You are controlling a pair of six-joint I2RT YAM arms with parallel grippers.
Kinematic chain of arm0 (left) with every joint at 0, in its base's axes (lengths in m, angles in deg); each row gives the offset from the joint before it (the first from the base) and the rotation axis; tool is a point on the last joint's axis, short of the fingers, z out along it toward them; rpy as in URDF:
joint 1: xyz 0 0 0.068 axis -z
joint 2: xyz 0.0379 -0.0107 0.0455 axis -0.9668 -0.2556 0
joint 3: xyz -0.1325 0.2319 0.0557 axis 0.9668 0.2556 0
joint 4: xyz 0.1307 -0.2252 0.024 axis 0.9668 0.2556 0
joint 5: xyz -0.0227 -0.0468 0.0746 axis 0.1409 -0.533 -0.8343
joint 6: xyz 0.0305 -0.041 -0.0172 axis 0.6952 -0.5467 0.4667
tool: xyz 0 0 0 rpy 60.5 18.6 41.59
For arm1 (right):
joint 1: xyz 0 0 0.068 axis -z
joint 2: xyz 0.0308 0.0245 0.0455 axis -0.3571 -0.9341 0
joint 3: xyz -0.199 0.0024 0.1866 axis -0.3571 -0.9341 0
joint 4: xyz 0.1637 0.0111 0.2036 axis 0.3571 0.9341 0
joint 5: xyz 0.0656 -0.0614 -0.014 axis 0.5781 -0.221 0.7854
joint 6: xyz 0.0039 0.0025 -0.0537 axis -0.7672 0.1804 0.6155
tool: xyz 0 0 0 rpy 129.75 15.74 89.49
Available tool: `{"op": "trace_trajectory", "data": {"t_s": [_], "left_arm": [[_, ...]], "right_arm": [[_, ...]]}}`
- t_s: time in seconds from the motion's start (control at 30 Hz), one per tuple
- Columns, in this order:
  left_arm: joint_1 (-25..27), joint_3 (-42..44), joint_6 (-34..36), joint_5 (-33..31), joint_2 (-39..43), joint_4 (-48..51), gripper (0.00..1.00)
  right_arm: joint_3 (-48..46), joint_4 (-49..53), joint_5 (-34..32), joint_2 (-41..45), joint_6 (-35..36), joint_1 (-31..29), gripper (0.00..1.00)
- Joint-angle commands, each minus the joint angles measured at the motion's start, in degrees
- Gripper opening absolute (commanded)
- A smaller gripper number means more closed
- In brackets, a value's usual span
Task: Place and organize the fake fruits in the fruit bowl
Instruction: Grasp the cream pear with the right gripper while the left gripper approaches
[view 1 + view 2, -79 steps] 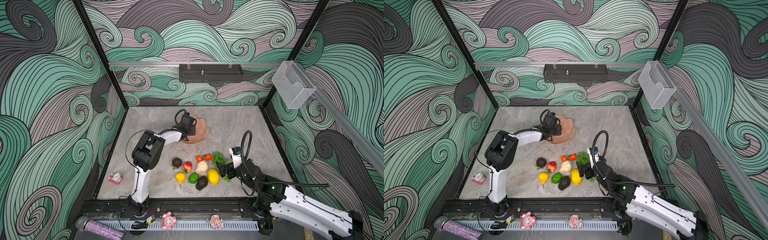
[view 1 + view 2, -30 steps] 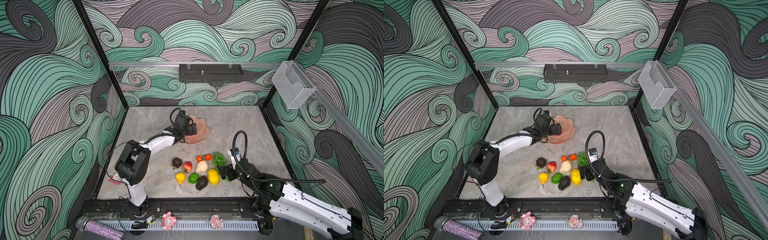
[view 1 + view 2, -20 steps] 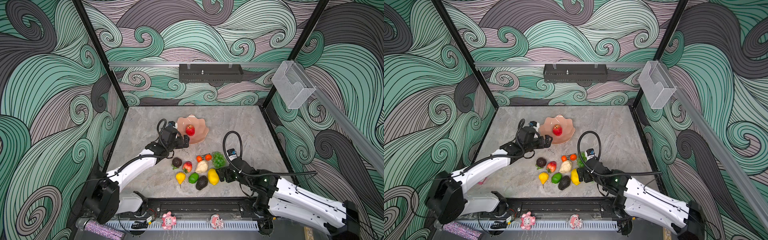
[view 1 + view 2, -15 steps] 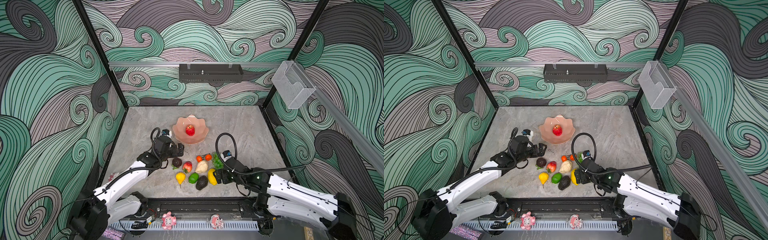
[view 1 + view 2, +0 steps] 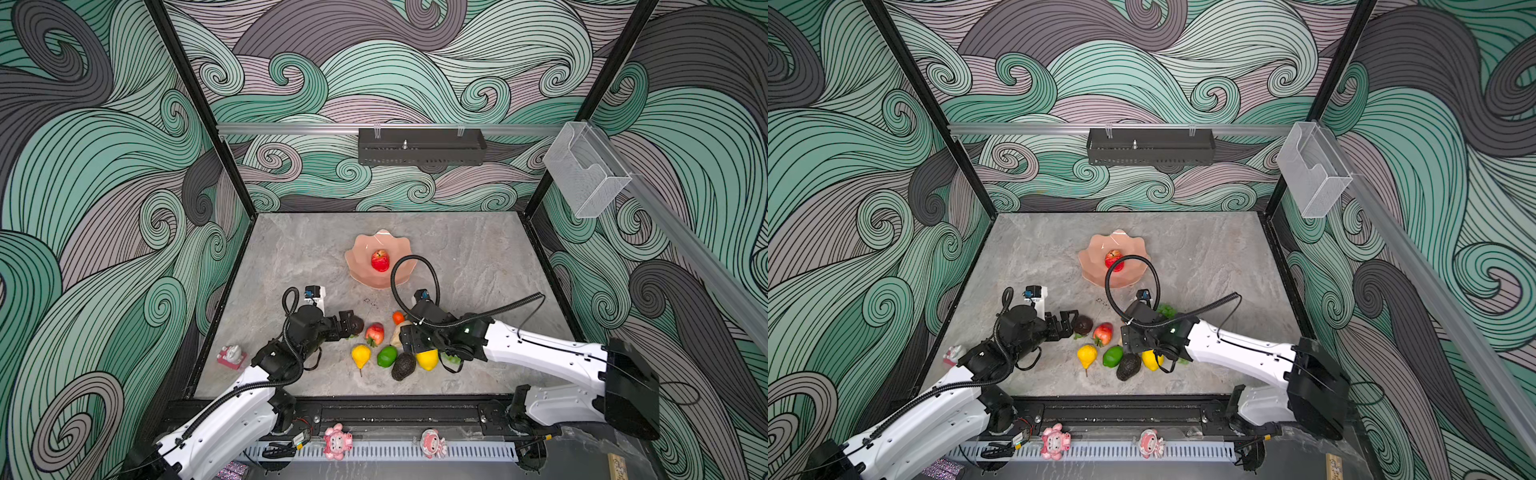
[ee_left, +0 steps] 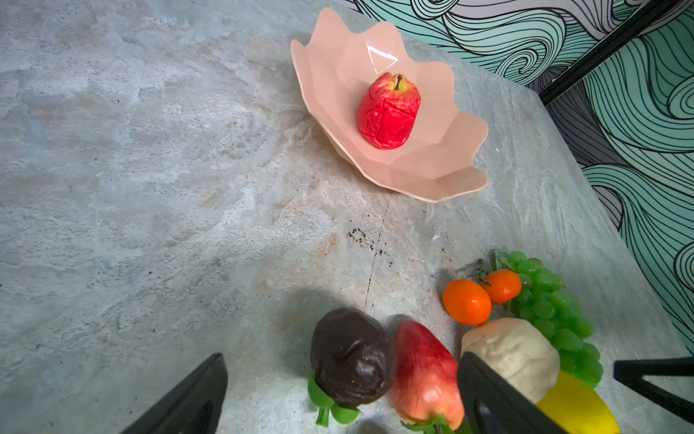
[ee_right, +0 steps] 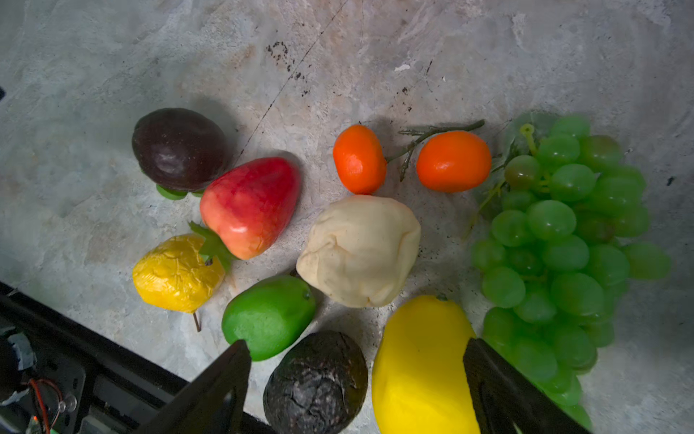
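Observation:
The peach-pink fruit bowl (image 5: 361,266) (image 6: 432,165) holds one red apple (image 5: 380,260) (image 6: 388,111). The other fake fruits lie in a cluster near the front. They are a dark purple fruit (image 6: 353,357), strawberry (image 7: 249,204), yellow pear (image 7: 178,272), lime (image 7: 268,315), avocado (image 7: 315,383), lemon (image 7: 420,360), two oranges (image 7: 359,159), a cream fruit (image 7: 360,250) and green grapes (image 7: 563,240). My left gripper (image 5: 347,326) (image 6: 341,360) is open, with the dark fruit and strawberry between its fingers. My right gripper (image 5: 409,336) (image 7: 356,344) is open, low over the avocado and lemon.
A small pink figurine (image 5: 232,355) sits at the table's left edge. Two pink figurines (image 5: 337,440) stand on the front rail. A clear box (image 5: 582,174) hangs on the right wall and a black shelf (image 5: 419,146) on the back wall.
My left arm has drawn back from the bowl to the dark fruit, leaving the apple in the bowl. My right gripper has slid left over the lemon and avocado.

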Motion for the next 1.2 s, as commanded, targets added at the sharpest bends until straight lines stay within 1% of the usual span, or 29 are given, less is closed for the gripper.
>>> {"op": "trace_trajectory", "data": {"t_s": [0.0,0.1,0.23,0.37,0.5,0.6,0.9,1.17], "left_arm": [[0.3,0.3,1.9,-1.1,0.9,-2.0,0.98],[0.3,1.3,4.3,1.7,0.1,-3.7,0.98],[0.3,1.9,4.7,3.4,-0.5,-5.5,0.98],[0.3,2.1,5.0,3.4,-0.3,-6.0,0.98],[0.3,2.0,5.3,3.5,-0.4,-6.2,0.99],[0.3,1.9,5.4,3.4,-0.4,-6.2,0.99],[0.3,1.8,5.6,3.7,-0.9,-6.5,0.99],[0.3,1.6,5.6,3.9,-1.7,-6.9,0.99]], "right_arm": [[2.1,-0.4,-2.3,-2.6,-3.2,-0.3,0.89],[3.4,-0.7,-3.0,-5.2,-5.2,-0.3,0.88],[4.2,-0.6,-5.5,-7.6,-7.8,-0.3,0.86],[5.2,-1.6,-6.2,-9.8,-9.4,-0.3,0.85],[5.6,-1.1,-7.9,-11.8,-13.6,-0.2,0.85],[6.1,-2.9,-7.6,-13.7,-13.9,-0.2,0.85],[8.4,-1.5,-8.0,-18.4,-16.1,0.4,0.82],[9.7,-1.6,-6.8,-20.9,-14.7,1.2,0.74]]}}
